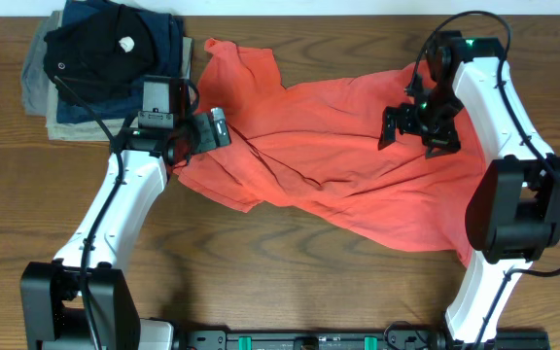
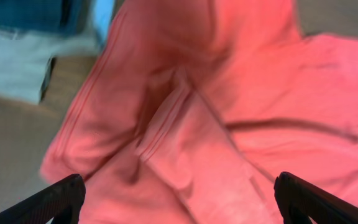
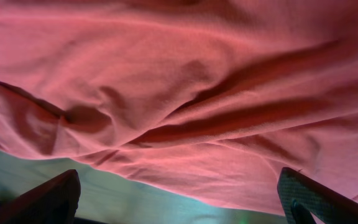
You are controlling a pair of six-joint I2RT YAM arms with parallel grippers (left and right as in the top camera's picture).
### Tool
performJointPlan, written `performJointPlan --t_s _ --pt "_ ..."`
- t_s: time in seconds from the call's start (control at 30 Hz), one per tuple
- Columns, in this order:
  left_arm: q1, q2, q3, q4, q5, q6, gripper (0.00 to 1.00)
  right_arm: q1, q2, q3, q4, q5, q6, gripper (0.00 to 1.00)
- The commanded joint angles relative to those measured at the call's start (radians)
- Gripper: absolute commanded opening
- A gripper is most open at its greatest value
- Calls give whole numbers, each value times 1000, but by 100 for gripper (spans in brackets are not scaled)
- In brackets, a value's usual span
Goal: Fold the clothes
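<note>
The clothes are one coral-red T-shirt (image 1: 329, 156), crumpled and spread slantwise across the middle of the table. My left gripper (image 1: 219, 128) hovers over its left edge, open. In the left wrist view its two fingertips (image 2: 61, 198) stand wide apart above a bunched fold of the shirt (image 2: 191, 137), with nothing between them. My right gripper (image 1: 395, 126) hangs over the shirt's upper right part, also open. In the right wrist view the wrinkled shirt (image 3: 185, 87) fills most of the picture, and the gripper (image 3: 179, 202) holds nothing. No lettering or logo shows.
A stack of folded black, navy and khaki garments (image 1: 105, 68) lies at the table's back left corner, close to the shirt's sleeve; its edge shows in the left wrist view (image 2: 17, 62). Bare wooden table (image 1: 290, 282) runs along the front.
</note>
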Motion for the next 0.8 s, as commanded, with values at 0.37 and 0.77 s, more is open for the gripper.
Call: performJointPlan --t_s 0.37,0.77 --pt "101 24 14 -218 -130 92 98 5 -21 -142 55 -8 42 96" --pt "211 209 14 -222 66 143 98 35 -35 -142 23 -8 60 93"
